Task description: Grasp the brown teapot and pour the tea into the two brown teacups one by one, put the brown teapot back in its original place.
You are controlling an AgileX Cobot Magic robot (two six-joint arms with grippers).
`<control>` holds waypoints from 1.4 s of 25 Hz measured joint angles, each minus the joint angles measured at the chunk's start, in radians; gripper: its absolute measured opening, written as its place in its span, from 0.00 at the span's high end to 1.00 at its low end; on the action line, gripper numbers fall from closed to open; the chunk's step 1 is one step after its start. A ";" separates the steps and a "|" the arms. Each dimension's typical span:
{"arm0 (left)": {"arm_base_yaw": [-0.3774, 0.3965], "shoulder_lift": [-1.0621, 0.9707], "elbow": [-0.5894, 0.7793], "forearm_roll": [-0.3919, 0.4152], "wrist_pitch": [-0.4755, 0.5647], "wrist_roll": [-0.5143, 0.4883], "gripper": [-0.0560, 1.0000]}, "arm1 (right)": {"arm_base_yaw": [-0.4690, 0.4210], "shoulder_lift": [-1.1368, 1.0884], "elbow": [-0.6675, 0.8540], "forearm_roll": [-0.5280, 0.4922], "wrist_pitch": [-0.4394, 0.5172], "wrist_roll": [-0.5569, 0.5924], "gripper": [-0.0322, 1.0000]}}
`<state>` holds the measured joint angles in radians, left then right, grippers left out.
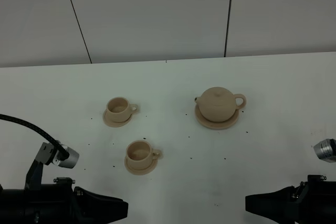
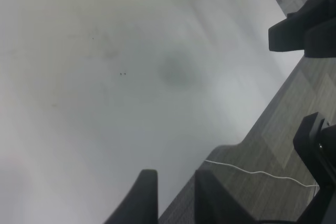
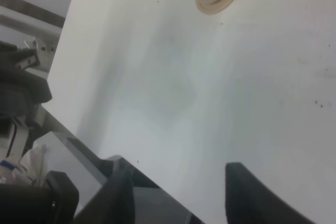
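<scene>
White desk: brown teapot sits on its wide saucer, right of far teacup and near teacup. Your right end effector stands wide, empty; left end effector narrowly parted (both cut off by frame).

A: Any txt, labels, nos. legible?
B: None. Brown teapot, far teacup, near teacup: no lettering seen.
A: Table, wall?
B: Nil legible, all 3 views.
</scene>
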<state>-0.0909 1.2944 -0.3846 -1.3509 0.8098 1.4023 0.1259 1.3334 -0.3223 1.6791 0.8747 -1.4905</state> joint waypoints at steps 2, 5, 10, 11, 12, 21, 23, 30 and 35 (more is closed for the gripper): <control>0.000 0.000 0.000 -0.002 0.000 0.003 0.72 | 0.000 0.000 0.000 0.000 0.000 0.000 0.59; 0.000 0.000 0.000 -0.002 -0.006 0.007 0.72 | 0.000 0.000 0.000 0.007 0.001 -0.001 0.59; 0.000 -0.014 0.000 -0.022 -0.039 0.008 0.72 | 0.000 0.000 0.000 0.037 0.001 -0.021 0.59; 0.000 -0.026 0.000 -0.027 -0.052 0.008 0.72 | 0.000 0.000 0.000 0.045 0.001 -0.025 0.59; 0.000 -0.039 0.000 -0.030 -0.062 0.008 0.72 | 0.000 0.000 0.000 0.048 0.001 -0.027 0.59; 0.000 -0.226 -0.039 -0.009 -0.107 -0.038 0.72 | 0.001 0.000 -0.055 0.056 0.000 -0.030 0.59; 0.000 -0.261 -0.040 0.060 -0.134 -0.121 0.72 | 0.001 0.001 -0.068 0.056 0.002 -0.030 0.59; 0.000 -0.379 -0.121 0.535 -0.173 -0.630 0.72 | 0.001 0.001 -0.094 0.044 0.003 -0.030 0.59; 0.000 -0.446 -0.209 0.872 -0.008 -1.014 0.72 | 0.001 0.001 -0.094 0.043 0.003 -0.030 0.59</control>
<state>-0.0909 0.8487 -0.5933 -0.4786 0.8017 0.3886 0.1268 1.3343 -0.4158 1.7222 0.8777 -1.5203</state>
